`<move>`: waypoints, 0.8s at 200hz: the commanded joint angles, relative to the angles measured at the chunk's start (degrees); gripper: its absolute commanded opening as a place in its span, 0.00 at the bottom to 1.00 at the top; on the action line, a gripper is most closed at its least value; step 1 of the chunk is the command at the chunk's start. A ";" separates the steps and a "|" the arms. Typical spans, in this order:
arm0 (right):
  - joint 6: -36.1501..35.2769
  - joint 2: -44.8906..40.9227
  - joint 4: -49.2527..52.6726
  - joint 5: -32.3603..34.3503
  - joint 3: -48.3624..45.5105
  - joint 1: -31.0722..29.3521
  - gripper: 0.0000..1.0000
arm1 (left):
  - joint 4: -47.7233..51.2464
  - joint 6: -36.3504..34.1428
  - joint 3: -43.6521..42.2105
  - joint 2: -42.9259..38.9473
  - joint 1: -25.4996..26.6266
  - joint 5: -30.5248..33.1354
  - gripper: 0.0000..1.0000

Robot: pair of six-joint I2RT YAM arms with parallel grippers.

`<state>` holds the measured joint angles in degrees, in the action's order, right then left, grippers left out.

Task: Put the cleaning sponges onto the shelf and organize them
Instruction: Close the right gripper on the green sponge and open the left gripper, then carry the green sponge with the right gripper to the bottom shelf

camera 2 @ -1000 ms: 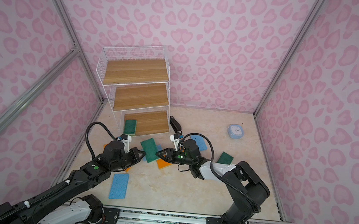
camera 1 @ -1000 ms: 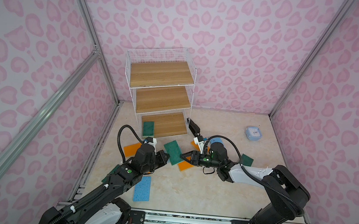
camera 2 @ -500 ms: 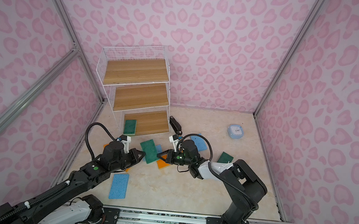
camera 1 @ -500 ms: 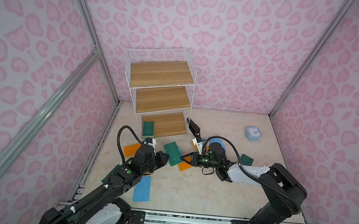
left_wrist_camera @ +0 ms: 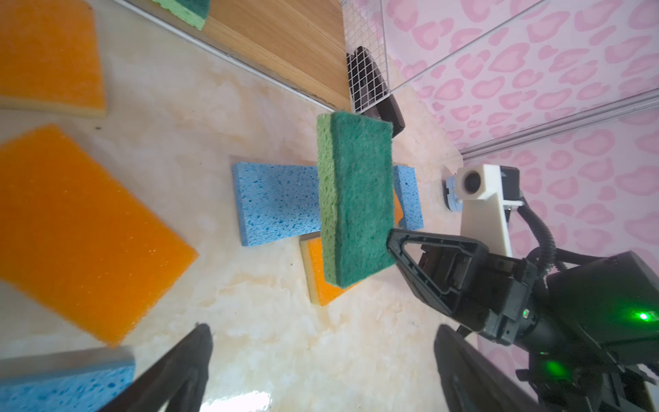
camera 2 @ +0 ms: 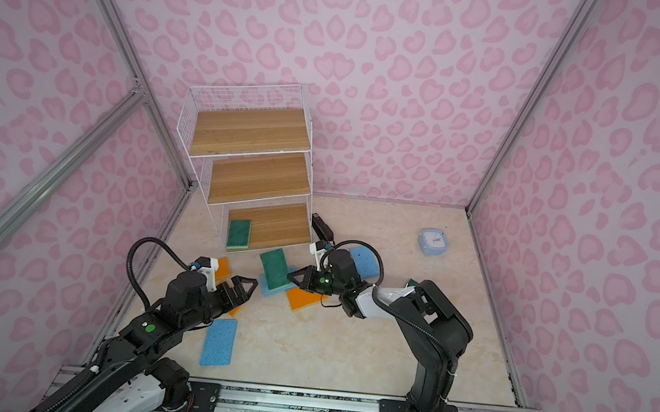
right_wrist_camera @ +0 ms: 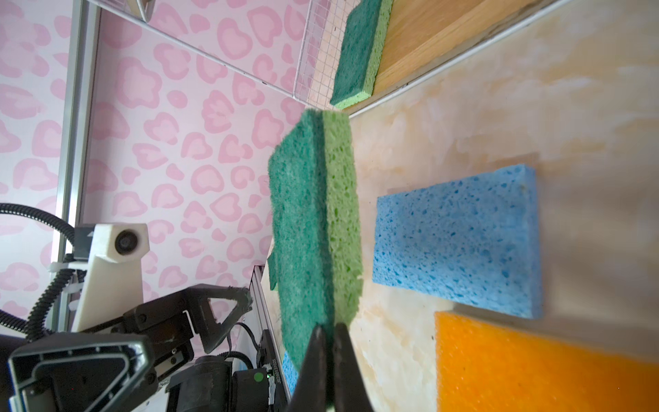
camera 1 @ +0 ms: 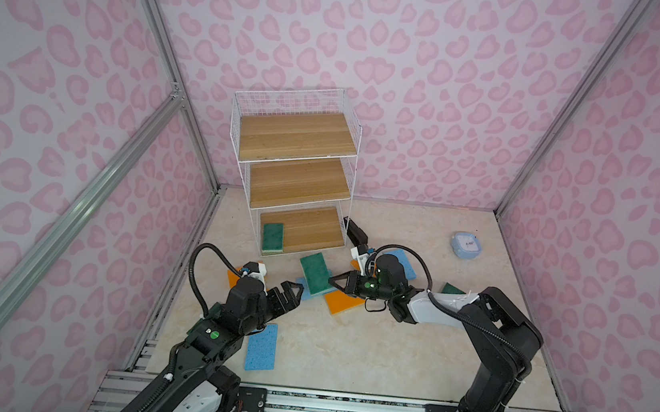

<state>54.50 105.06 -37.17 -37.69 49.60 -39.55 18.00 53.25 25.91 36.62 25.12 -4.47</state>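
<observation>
3 light blue porous sponges [camera 1: 261, 346] [camera 1: 408, 264] [left_wrist_camera: 278, 203], 4 dark green sponges [camera 1: 273, 236] [camera 1: 315, 272] [camera 1: 453, 289], at least 3 orange sponges [left_wrist_camera: 50, 53] [left_wrist_camera: 82, 228] [left_wrist_camera: 315, 274]. 1 white wire-mesh shelf [camera 1: 354, 111] with 3 wooden boards [camera 1: 298, 137] [camera 1: 299, 183] [camera 1: 311, 226]. 1 black stapler [camera 1: 356, 230], 1 pale-blue rounded case [camera 1: 466, 245].

right gripper [camera 2: 290, 279] pinches green sponge [camera 2: 274, 267] by its edge.

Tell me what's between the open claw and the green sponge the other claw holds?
Nothing. In the left wrist view, only air over bare floor separates the left gripper from the held green sponge.
</observation>
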 commanded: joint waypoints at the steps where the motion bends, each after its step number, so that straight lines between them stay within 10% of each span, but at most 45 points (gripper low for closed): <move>1: 0.86 2.29 0.29 2.10 2.19 0.17 0.00 | 3.58 -1.74 -0.80 -1.80 -1.56 0.89 0.98; 160: 7.05 27.43 15.48 16.99 38.92 -2.90 0.00 | 12.70 -1.98 -4.79 -11.61 -3.59 8.11 0.98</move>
<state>59.64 129.62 -23.31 -24.95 85.17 -42.15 29.19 51.16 21.32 25.78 21.63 2.17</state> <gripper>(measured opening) 0.049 0.980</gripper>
